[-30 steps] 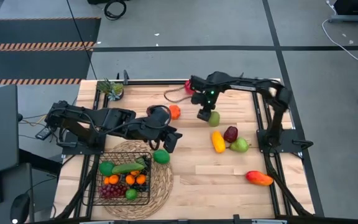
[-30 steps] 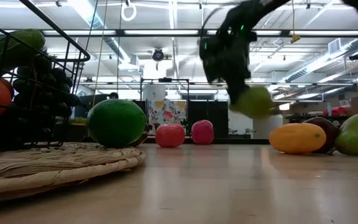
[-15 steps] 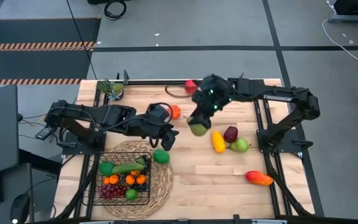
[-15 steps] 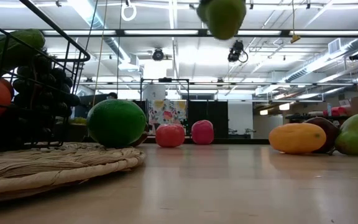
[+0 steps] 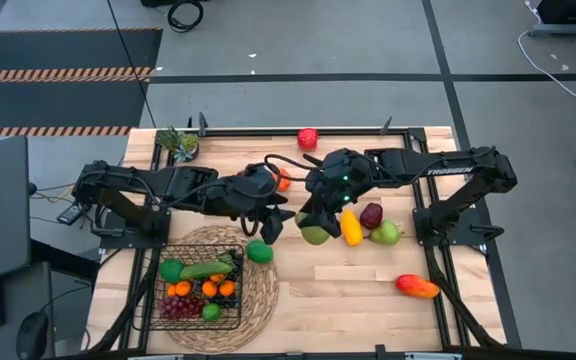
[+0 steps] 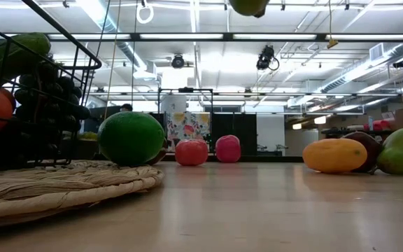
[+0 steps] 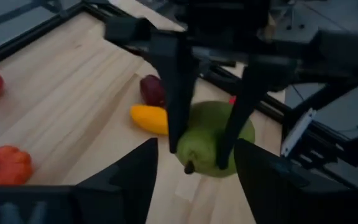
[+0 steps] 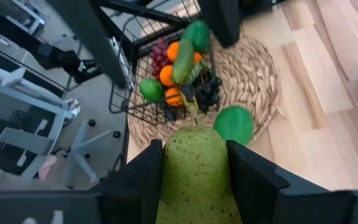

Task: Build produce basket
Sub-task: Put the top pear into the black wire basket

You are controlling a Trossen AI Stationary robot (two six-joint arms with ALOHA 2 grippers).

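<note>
So the right claw (image 5: 315,226) is clamped on a green pear (image 5: 315,234), holding it up off the worktop (image 5: 368,285) around the middle. In the right wrist view the pear (image 8: 196,171) sits snug between the two dark fingers (image 8: 250,177), stem pointing away from the camera. The low view only catches the bottom of it (image 6: 249,6) at 12 o'clock, well above the wood.

The left claw (image 5: 271,222) hangs just beside it, at the pear's 9 o'clock, fingers apart with nothing in them. Its wrist camera looks straight at the pear (image 7: 213,140) pinched by the other arm's fingers (image 7: 179,93).

The basket (image 5: 198,292) sits on a round woven mat (image 5: 258,285) toward 7 o'clock of the worktop. It's already got a cucumber (image 5: 206,269), a green lime (image 5: 171,270), some orange pieces (image 5: 208,289) and dark grapes (image 5: 178,306) inside. Another green lime (image 5: 259,252) rests on the mat's edge just outside the basket.

Loose produce: a yellow squash (image 5: 351,227), a dark red fruit (image 5: 371,215) and a second pear (image 5: 385,233) bunched together at the held pear's 3 o'clock, a mango (image 5: 417,287) farther toward 5 o'clock, a red apple (image 5: 308,138) at the far edge, and a potted plant (image 5: 178,142) in the 11 o'clock corner.
</note>
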